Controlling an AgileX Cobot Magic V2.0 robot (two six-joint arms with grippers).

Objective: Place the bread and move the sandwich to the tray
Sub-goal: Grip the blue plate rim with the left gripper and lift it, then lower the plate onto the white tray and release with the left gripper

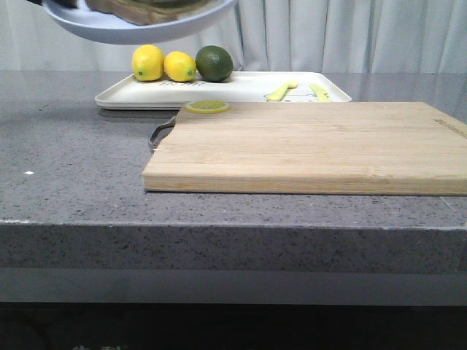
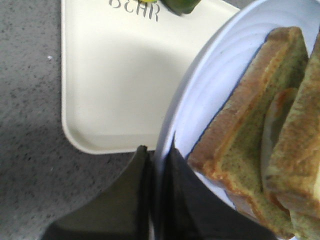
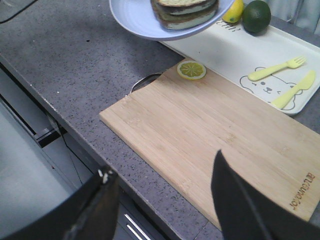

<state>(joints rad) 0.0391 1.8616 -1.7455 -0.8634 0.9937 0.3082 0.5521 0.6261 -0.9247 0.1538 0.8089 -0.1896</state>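
My left gripper [image 2: 156,152] is shut on the rim of the pale blue round plate [image 2: 210,85]. The plate carries the sandwich [image 2: 260,150], brown-crusted slices with filling between. In the front view the plate [image 1: 131,28] hangs high at the top left, above the near left end of the white tray [image 1: 139,93]. In the left wrist view the tray's bare corner [image 2: 110,90] lies below the plate. The right wrist view shows plate [image 3: 135,20] and sandwich [image 3: 185,12] in the air near the tray [image 3: 235,55]. My right gripper [image 3: 162,172] is open and empty over the counter's front edge. No separate loose bread slice shows.
A light wooden cutting board [image 1: 314,146] lies in front of the tray with a lemon slice [image 1: 207,106] at its far left corner. Two lemons [image 1: 148,62] and a lime [image 1: 214,63] sit on the tray's far left. A yellow fork [image 3: 270,70] and knife [image 3: 295,89] lie on its right part.
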